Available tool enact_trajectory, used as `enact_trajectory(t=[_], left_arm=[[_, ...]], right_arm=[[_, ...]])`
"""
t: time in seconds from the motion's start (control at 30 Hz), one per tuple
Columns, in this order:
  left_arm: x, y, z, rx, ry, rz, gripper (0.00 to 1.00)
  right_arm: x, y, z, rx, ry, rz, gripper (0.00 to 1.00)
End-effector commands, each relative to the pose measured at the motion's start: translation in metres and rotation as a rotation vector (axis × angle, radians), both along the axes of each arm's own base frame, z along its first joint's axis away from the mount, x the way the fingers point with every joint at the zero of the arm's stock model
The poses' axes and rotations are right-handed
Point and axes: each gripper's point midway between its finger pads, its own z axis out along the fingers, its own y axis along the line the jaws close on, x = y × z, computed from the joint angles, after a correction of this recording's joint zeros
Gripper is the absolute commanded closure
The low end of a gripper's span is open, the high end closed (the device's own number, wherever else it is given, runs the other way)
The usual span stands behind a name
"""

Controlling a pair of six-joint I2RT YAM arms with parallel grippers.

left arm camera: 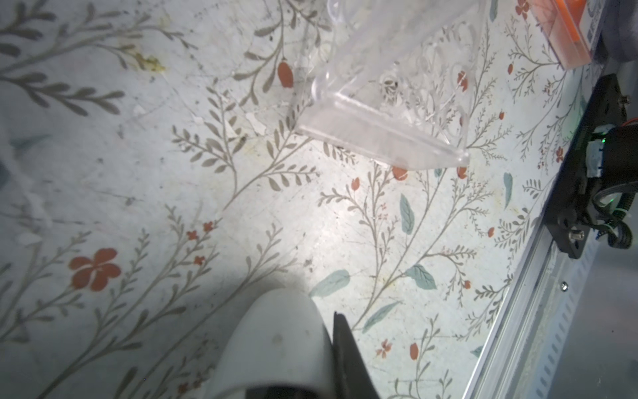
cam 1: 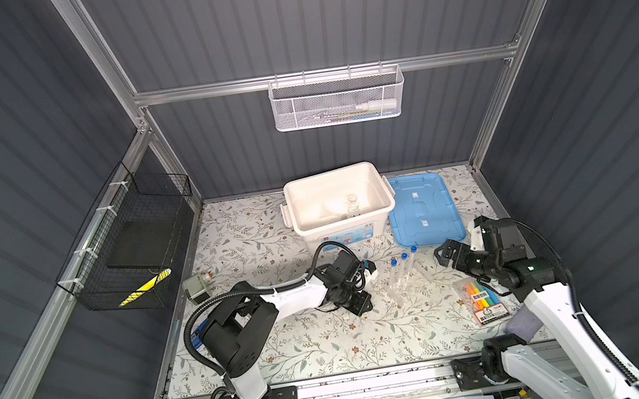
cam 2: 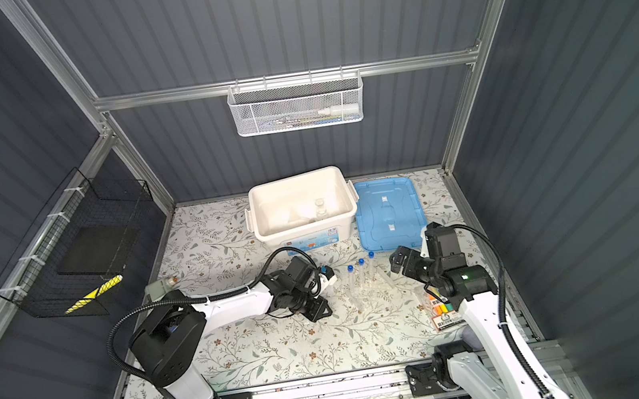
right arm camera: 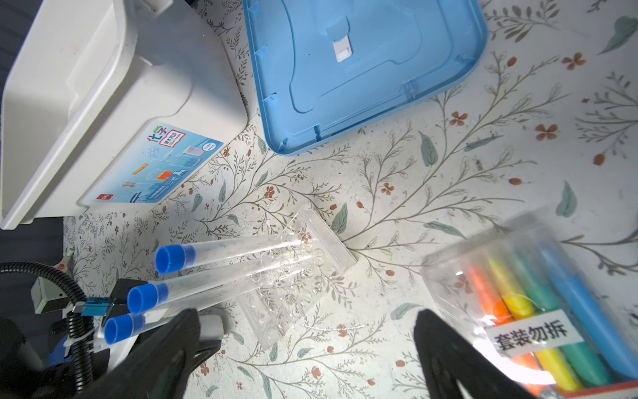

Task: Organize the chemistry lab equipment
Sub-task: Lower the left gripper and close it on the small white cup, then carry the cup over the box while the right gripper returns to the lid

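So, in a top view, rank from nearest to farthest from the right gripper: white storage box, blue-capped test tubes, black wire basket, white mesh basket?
From the right gripper:
1. blue-capped test tubes, just left of it
2. white storage box, back centre
3. white mesh basket, back wall
4. black wire basket, left wall

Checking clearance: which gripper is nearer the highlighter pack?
Right. The right gripper hovers just beside the highlighter pack; the left gripper is beyond the test tubes.

White-shelled arms [cam 1: 301,295] carry black joints [cam 1: 239,337], ribbed black cables [cam 1: 191,343], perhaps green lights [cam 1: 530,267]
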Motion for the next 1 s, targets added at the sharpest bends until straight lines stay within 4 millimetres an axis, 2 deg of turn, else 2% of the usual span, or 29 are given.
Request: enact_trajectory(t=[0.0,0.17,0.37,0.57,0.87,0.97], left_arm=[[0.003,0.019,-0.009,0.088,-0.001,0.058,0.89],[0.012,0.021,0.002,0.084,-0.043,0.091,0.89],[0.035,0.02,0.034,0.061,-0.11,0.137,0.9],[0.073,0.014,0.094,0.001,-0.229,0.191,0.89],[0.152,0.025,0.196,-0.124,-0.411,0.32,0.89],[0.175,0.025,0.214,-0.139,-0.445,0.338,0.89]], right_arm=[[-0.001,0.002,0.002,0.003,0.002,0.004,0.01],[0.005,0.006,0.009,0.01,-0.018,0.021,0.01],[0.021,0.016,0.022,0.02,-0.052,0.072,0.01],[0.049,0.029,0.042,0.021,-0.094,0.139,0.01],[0.11,0.053,0.061,0.034,-0.13,0.247,0.01],[0.128,0.055,0.064,0.022,-0.147,0.26,0.01]])
